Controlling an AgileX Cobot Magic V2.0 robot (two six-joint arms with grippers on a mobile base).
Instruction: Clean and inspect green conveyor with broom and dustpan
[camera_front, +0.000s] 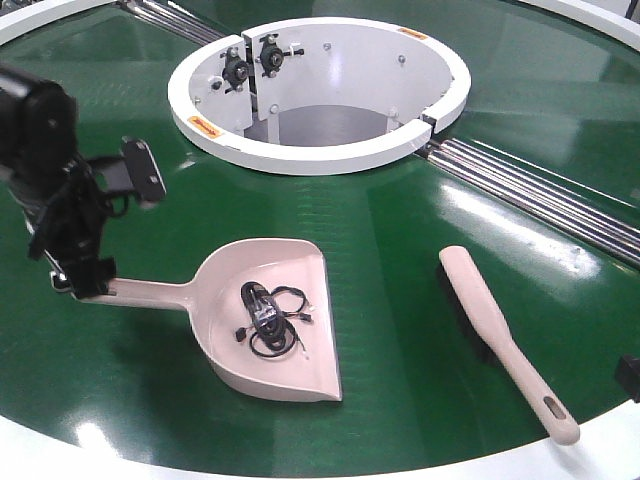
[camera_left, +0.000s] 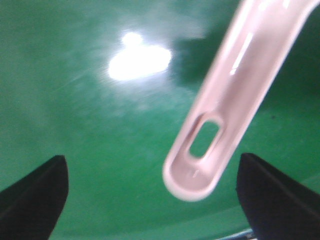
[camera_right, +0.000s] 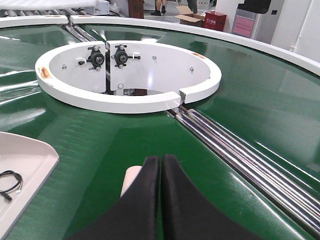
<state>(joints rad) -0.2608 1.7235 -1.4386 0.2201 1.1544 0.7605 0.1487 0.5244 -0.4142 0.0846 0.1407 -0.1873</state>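
Now the left gripper (camera_left: 150, 200) hangs with jaws apart over the dustpan (camera_front: 262, 320) handle's end; the right gripper (camera_right: 161, 200) is pressed together above the broom (camera_front: 505, 335), bare green conveyor (camera_front: 400, 260) all around.

The green conveyor (camera_front: 400, 260) is a broad, glossy dark-green belt with a white outer rim, bands of metal rollers crossing it, and a large white ring-shaped opening at its far middle. The dustpan (camera_front: 265, 320) lies flat on the belt at the near left, a pale pink-beige scoop with raised sides, its wide mouth facing right and its straight handle pointing left; the handle end has a slotted hole. A tangle of black cable rests inside the pan. The broom (camera_front: 500, 335), a long flat pale brush with dark bristles underneath, lies well apart to the right, its handle end with a slotted hole reaching the near white rim.
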